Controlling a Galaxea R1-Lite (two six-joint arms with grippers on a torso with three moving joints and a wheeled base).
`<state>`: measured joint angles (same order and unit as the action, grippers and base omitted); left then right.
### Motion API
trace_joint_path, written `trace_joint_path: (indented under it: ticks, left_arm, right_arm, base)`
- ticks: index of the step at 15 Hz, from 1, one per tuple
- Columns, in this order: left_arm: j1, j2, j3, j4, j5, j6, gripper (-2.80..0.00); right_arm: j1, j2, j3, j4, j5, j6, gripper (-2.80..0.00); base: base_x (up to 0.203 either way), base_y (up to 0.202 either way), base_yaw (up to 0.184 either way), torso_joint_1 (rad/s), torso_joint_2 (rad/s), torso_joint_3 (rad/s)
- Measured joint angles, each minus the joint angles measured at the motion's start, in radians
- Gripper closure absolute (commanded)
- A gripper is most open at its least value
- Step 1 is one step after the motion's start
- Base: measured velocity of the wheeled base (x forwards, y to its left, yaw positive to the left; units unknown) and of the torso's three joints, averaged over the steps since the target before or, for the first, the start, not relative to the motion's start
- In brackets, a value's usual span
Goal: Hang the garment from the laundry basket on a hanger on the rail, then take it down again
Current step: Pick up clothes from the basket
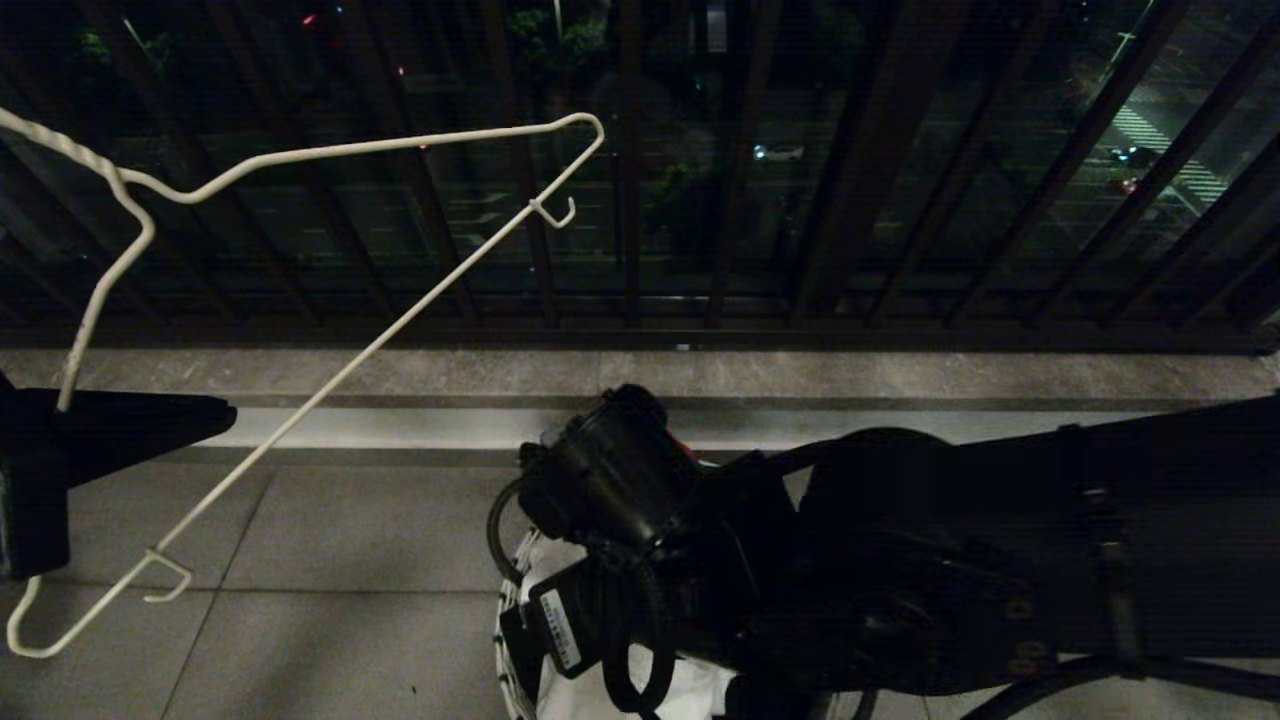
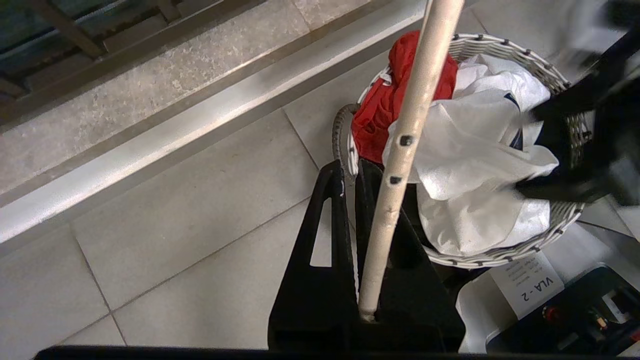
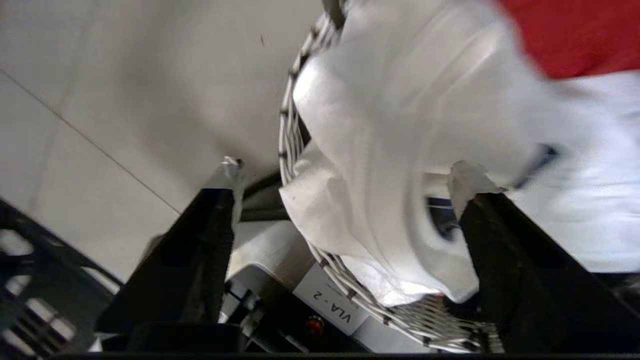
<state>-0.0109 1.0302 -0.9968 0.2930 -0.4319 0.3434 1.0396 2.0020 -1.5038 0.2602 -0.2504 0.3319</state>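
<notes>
Left claw [image 2: 357, 250] clamped on hanger [image 1: 330, 260], raised | right claw [image 3: 345, 175] apart astride T-shirt [image 3: 400, 150] in basket [image 2: 500, 252] | risk: shallow pinch slips, or red cloth [image 2: 395, 100] gets dragged along.

The garment [image 2: 480, 165] is looking like soft white cloth; the laundry basket [image 2: 505, 50] is showing woven wicker, seemingly; the hanger [image 1: 330, 370] is appearing as thin matt wire.

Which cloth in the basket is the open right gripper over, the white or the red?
The white cotton T-shirt: the right gripper has its fingers spread on either side of it, while the red cloth lies beyond them.
</notes>
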Motion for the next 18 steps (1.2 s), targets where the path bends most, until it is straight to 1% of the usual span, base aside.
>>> trace_joint_path:
  ticks: [1, 3, 5, 8, 12, 15, 18]
  left_arm:
    - [0.000, -0.001, 0.000, 0.000, 0.000, 0.000, 0.00]
    - [0.000, -0.002, 0.000, 0.000, 0.001, 0.000, 0.00]
    - [0.000, -0.002, 0.000, 0.000, 0.000, 0.000, 0.00]
    - [0.000, -0.002, 0.000, 0.000, 0.000, 0.000, 0.00]
    - [0.000, -0.001, 0.000, 0.000, 0.000, 0.000, 0.00]
    - [0.000, 0.002, 0.000, -0.001, 0.000, 0.000, 0.00]
    - [0.000, 0.003, 0.000, -0.001, 0.000, 0.000, 0.00]
  right_arm:
    - [0.000, -0.018, 0.001, 0.003, 0.000, 0.000, 0.00]
    - [-0.001, -0.038, 0.026, 0.003, -0.001, 0.002, 0.00]
    - [-0.004, -0.047, 0.048, -0.003, -0.020, 0.007, 0.00]
    - [-0.007, -0.037, 0.053, -0.022, -0.024, 0.005, 0.00]
    - [-0.030, 0.067, 0.011, -0.115, -0.028, -0.013, 0.00]
    - [-0.052, 0.144, -0.033, -0.122, -0.028, -0.031, 0.00]
    - [-0.084, 0.174, -0.041, -0.128, -0.035, -0.031, 0.00]
  base:
    - [0.000, 0.000, 0.000, 0.000, 0.00, 0.000]
    - [0.000, 0.000, 0.000, 0.000, 0.00, 0.000]
    - [0.000, 0.000, 0.000, 0.000, 0.00, 0.000]
    - [0.000, 0.000, 0.000, 0.000, 0.00, 0.000]
    - [0.000, 0.000, 0.000, 0.000, 0.00, 0.000]
    - [0.000, 0.000, 0.000, 0.000, 0.00, 0.000]
    - [0.000, 0.000, 0.000, 0.000, 0.00, 0.000]
